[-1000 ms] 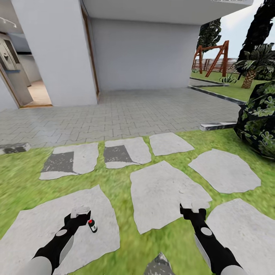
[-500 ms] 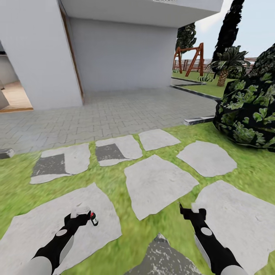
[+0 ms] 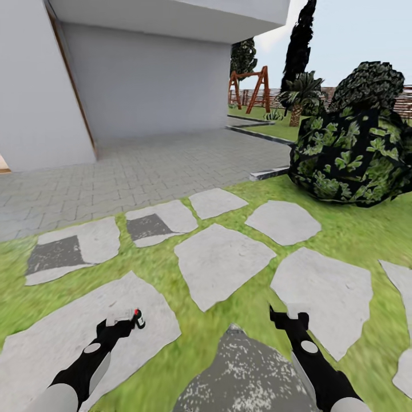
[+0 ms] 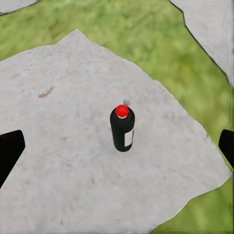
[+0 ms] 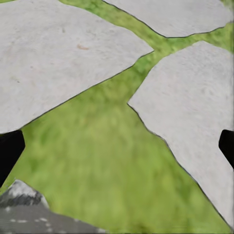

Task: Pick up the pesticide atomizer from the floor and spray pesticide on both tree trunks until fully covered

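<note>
The pesticide atomizer is a small dark bottle with a red cap. It stands upright on a pale stepping stone in the grass floor. My left gripper hovers just beside it, open. In the left wrist view the atomizer stands between the two black fingertips, untouched. My right gripper is open over grass and stones, and its wrist view shows nothing between its fingertips. The two trees are in view.
A dark mottled rock lies close between the arms. A big dark-leaved bush stands to the right. Behind it are a palm, a black cypress, a swing frame and the fence. A paved patio and a house wall lie ahead.
The whole view has swung to the right: the house slid left and the bush came in. The atomizer now sits nearer the left fingertips in the picture. Both arms keep their pose.
</note>
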Robot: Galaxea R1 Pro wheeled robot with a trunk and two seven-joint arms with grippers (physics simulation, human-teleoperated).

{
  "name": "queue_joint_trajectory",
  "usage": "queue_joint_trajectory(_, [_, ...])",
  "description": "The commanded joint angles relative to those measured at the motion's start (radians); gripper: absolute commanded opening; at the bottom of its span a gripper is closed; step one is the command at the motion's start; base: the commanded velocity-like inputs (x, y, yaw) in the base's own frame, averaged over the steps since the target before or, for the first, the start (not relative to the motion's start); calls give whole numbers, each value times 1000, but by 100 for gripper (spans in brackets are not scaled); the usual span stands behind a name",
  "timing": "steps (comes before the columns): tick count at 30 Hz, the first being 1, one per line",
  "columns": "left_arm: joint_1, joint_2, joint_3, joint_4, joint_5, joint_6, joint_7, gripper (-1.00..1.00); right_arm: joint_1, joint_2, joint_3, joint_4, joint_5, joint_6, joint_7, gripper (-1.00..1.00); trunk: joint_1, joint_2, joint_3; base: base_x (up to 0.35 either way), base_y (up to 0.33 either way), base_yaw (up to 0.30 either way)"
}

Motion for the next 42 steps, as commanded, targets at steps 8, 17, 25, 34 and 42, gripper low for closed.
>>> queue_joint_trajectory(8, [0,-1,0,-5,2,-3,0,100,-1,0,1,1,2,-3,-3,100,-1,0,-1,-85,75,-300])
queue_joint_trajectory(17, [0,1,2,-5,1,-2,0,100,-1,1,3,1,2,-3,-3,100,15,-28,-13,-3,3,-177])
queue_joint_trajectory(25, [5,17,8,-5,3,-11,3,100,-1,6,16,2,6,-3,10,100,31,-57,-33,0,0,-8])
queue_joint_trajectory(34, [6,14,9,-8,0,-37,3,100,-1,26,7,4,6,-4,-4,100,31,-57,-33,-108,30,0])
queue_joint_trajectory(42, [6,14,10,-8,5,-52,3,100,-1,29,5,4,7,-4,-6,100,31,-57,-33,-152,232,0])
